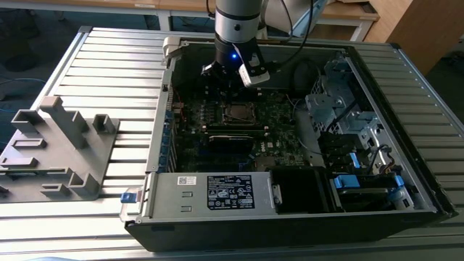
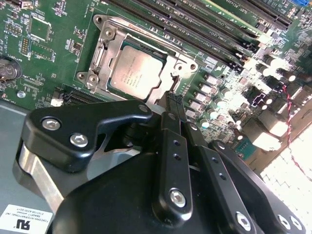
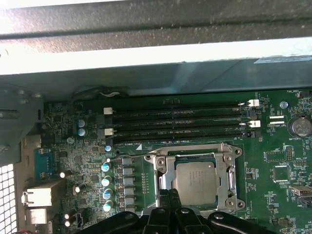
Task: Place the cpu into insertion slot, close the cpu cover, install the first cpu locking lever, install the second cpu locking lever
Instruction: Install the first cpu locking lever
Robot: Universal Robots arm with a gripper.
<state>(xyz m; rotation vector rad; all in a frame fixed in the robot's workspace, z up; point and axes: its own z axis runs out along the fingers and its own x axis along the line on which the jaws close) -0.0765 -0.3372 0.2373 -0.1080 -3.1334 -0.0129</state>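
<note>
With the cpu [image 3: 196, 183] seated in the socket [image 3: 155, 159] at the middle of the motherboard [image 3: 273, 195], under the lowered cpu cover [image 3: 228, 181], I'd ease my gripper [image 3: 169, 194], pinched shut on nothing, squarely along the socket's edge so its tips never skid onto the chip.

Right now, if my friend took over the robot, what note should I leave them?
Things: the square silver-grey cpu sits in its socket on the green motherboard. The silvery metal cpu cover frame lies flat around it.
Tool: the black two-fingered tool is shut and looks empty, with its tip close over the cover's edge.
Done: cpu in, cover down.
Left: both locking levers; I cannot tell if either is latched.
</note>
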